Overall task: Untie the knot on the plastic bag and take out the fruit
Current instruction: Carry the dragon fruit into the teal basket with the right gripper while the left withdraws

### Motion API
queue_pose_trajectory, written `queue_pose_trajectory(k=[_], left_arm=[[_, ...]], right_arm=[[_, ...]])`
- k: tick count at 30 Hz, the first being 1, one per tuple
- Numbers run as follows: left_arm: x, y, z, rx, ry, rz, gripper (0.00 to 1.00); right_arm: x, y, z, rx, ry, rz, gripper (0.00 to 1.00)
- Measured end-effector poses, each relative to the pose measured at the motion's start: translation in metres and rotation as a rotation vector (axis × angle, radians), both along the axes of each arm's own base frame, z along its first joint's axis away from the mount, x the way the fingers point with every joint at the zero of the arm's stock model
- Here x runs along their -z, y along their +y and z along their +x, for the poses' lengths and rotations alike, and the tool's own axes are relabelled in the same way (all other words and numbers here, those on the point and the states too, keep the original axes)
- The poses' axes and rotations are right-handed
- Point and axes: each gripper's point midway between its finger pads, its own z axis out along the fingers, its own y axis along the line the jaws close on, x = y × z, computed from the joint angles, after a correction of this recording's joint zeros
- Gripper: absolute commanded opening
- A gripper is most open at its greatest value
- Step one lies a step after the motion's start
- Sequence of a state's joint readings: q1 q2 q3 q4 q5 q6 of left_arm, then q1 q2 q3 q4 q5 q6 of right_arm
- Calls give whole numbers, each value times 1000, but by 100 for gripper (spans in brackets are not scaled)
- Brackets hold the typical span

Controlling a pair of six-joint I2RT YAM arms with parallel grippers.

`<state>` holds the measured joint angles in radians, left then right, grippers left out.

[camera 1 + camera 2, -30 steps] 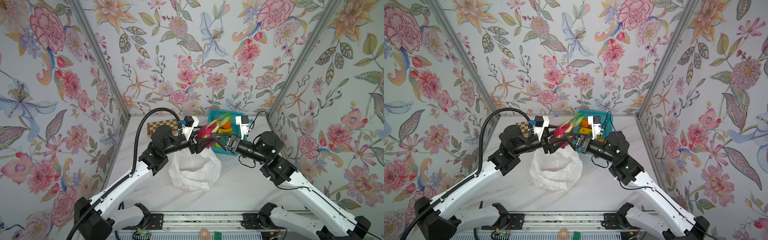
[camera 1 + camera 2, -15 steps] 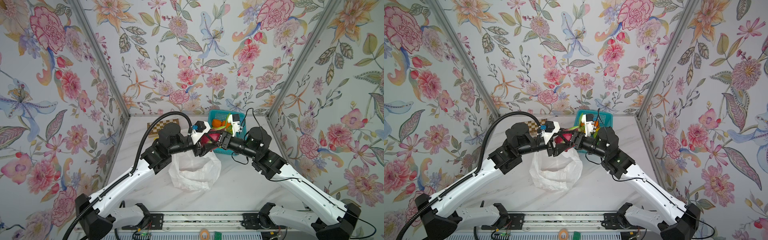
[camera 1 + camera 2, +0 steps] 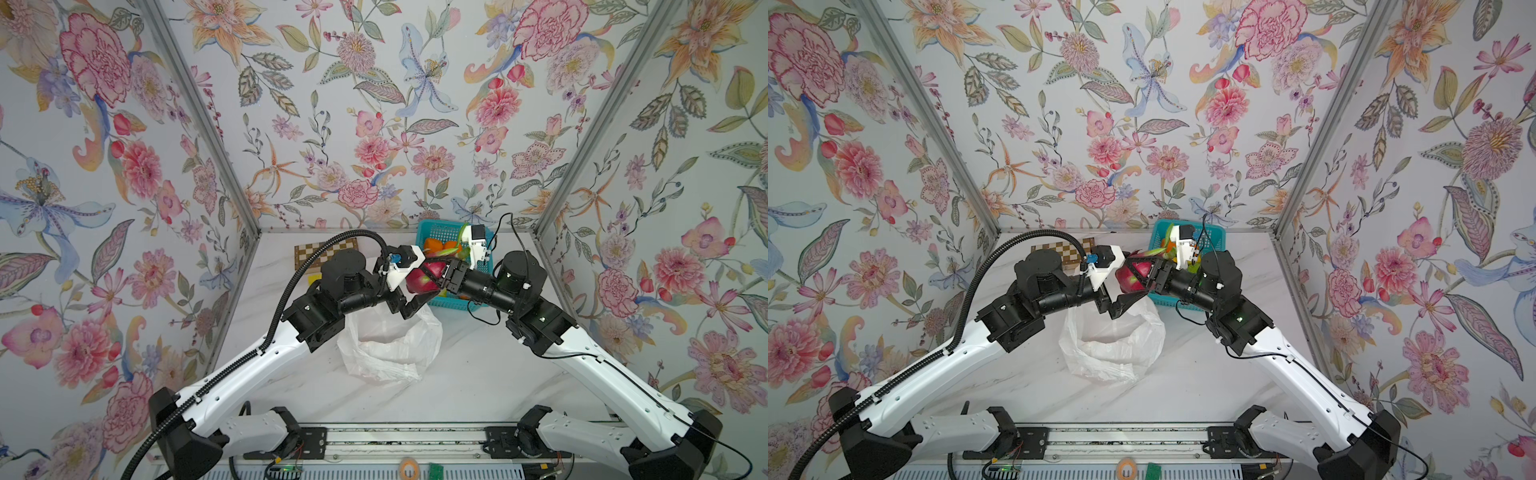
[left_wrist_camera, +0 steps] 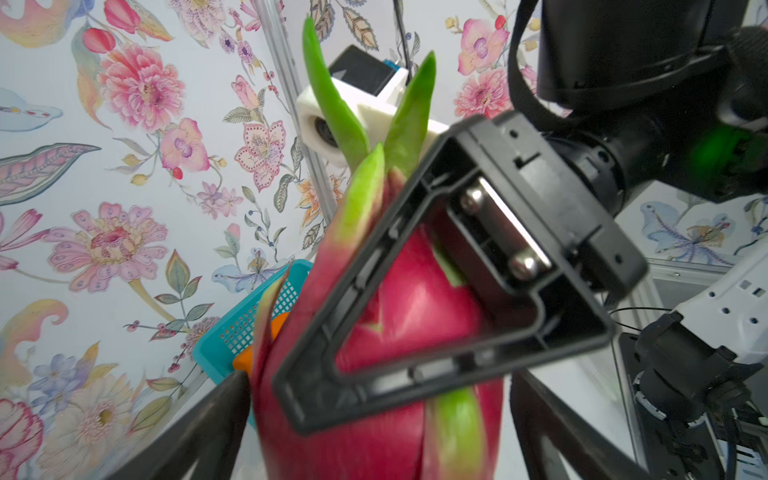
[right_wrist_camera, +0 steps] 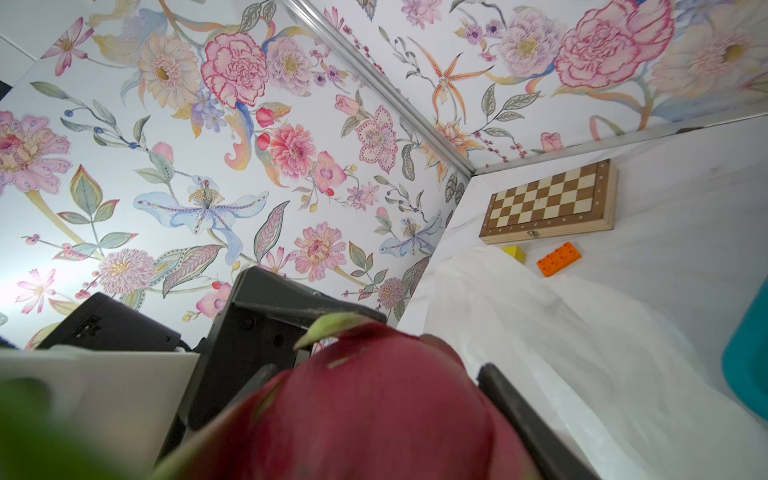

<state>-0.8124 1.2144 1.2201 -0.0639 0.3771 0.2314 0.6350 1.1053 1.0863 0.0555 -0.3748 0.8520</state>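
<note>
A pink-red dragon fruit (image 3: 422, 278) (image 3: 1133, 274) hangs above the far rim of the open white plastic bag (image 3: 388, 349) (image 3: 1111, 349). My right gripper (image 3: 432, 278) (image 5: 374, 390) is shut on the dragon fruit (image 5: 374, 415), one finger on each side. My left gripper (image 3: 415, 286) (image 4: 378, 415) is open around the same fruit (image 4: 374, 436), with a gap showing beside one finger. The bag's mouth gapes; the knot is out of view. Orange fruit (image 3: 434, 245) lies in the teal basket (image 3: 440, 226).
The teal basket (image 3: 1160, 230) stands at the back right, just behind the grippers. A chessboard (image 3: 316, 253) (image 5: 548, 203) lies at the back left, with a yellow block (image 5: 514, 252) and an orange block (image 5: 559, 258) near it. Floral walls close in on three sides.
My right gripper has closed on the dragon fruit. My left gripper, which was holding it, has just opened. Both arms have shifted slightly with the fruit.
</note>
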Motion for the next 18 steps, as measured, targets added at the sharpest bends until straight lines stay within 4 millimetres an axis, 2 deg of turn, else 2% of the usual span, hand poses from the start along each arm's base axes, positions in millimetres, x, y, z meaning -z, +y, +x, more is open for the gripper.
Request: queue_pose_trajectory(k=[6, 13, 15, 18], left_arm=[[-11, 21, 5, -107, 3, -20, 99], [-14, 42, 3, -202, 107, -67, 99], [-10, 46, 3, -226, 144, -69, 99], [-3, 51, 3, -255, 195, -63, 99]], right_arm=[[-5, -28, 25, 106, 6, -6, 44], [-19, -93, 72, 321, 23, -26, 43], [-15, -108, 88, 370, 48, -46, 43], [4, -127, 113, 422, 115, -106, 43]])
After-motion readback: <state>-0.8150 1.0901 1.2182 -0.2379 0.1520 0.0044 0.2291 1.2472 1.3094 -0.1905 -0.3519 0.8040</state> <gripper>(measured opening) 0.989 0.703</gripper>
